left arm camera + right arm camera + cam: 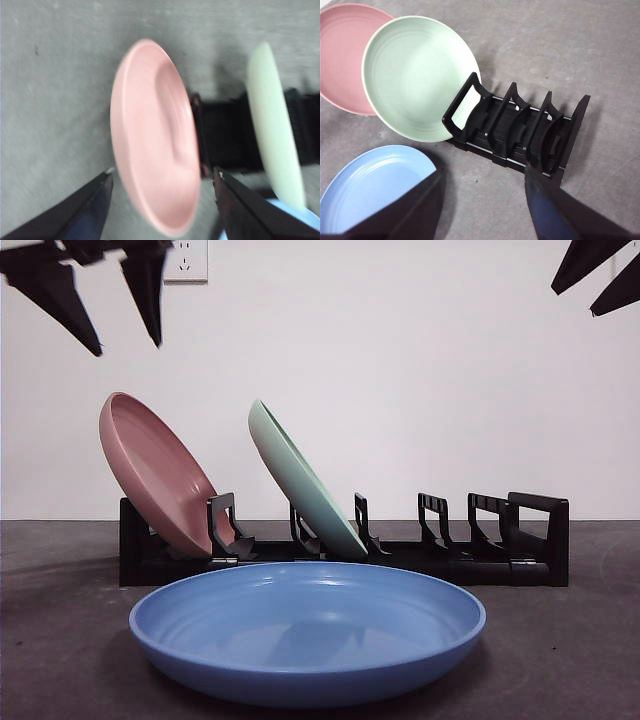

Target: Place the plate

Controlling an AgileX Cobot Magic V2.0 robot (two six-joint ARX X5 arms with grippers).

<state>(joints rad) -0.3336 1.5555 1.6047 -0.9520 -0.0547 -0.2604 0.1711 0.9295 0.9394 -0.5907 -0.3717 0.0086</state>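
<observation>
Left tool (162,182) spread above pink plate (155,472); right tool (482,182) spread too. Blue plate (307,630) (flat on surface): pinch rim, tilt into rack (490,540).

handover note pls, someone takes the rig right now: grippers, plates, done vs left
Left gripper: open, holding nothing, up above the pink plate.
Right gripper: open, holding nothing, high over the rack's free end.
Done: pink plate and green plate lean in the black rack's slots.
Left: blue plate lies flat on the table in front of the rack, untouched. Free slots remain beside the green plate.
</observation>
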